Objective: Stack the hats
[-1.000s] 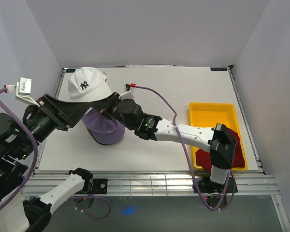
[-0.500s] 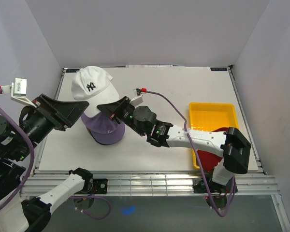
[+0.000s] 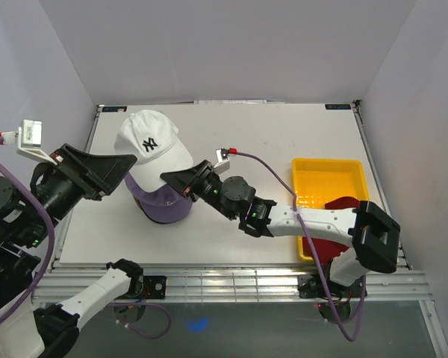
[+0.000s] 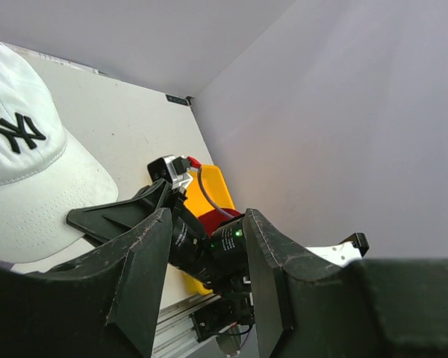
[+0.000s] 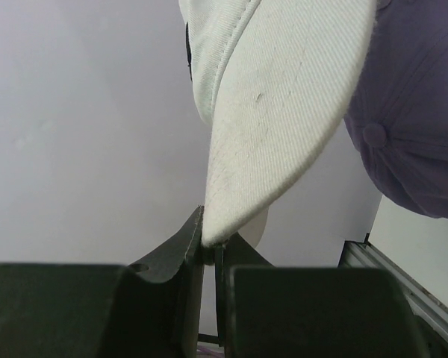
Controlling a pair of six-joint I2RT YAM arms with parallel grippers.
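A white hat with a black NY logo [image 3: 152, 142] hangs tilted above a lavender hat [image 3: 164, 206] that lies on the table at the left. My right gripper [image 3: 172, 180] is shut on the tip of the white hat's brim [image 5: 276, 104], and the lavender hat [image 5: 414, 127] shows just beyond it. My left gripper [image 3: 128, 170] stands open beside the left of both hats, holding nothing; in its wrist view the white hat [image 4: 22, 179] sits at the left and the right arm shows between its fingers [image 4: 142, 268]. A dark red hat [image 3: 345, 224] lies in the yellow tray.
The yellow tray [image 3: 322, 174] stands at the right side of the table, partly behind the right arm's elbow [image 3: 375, 237]. White walls close in the table on three sides. A purple cable [image 3: 265, 168] loops over the right arm.
The right gripper has carried the white hat rightward and nearer, over the lavender hat, with the right arm's elbow swinging right. The left gripper drew back a little to the left.
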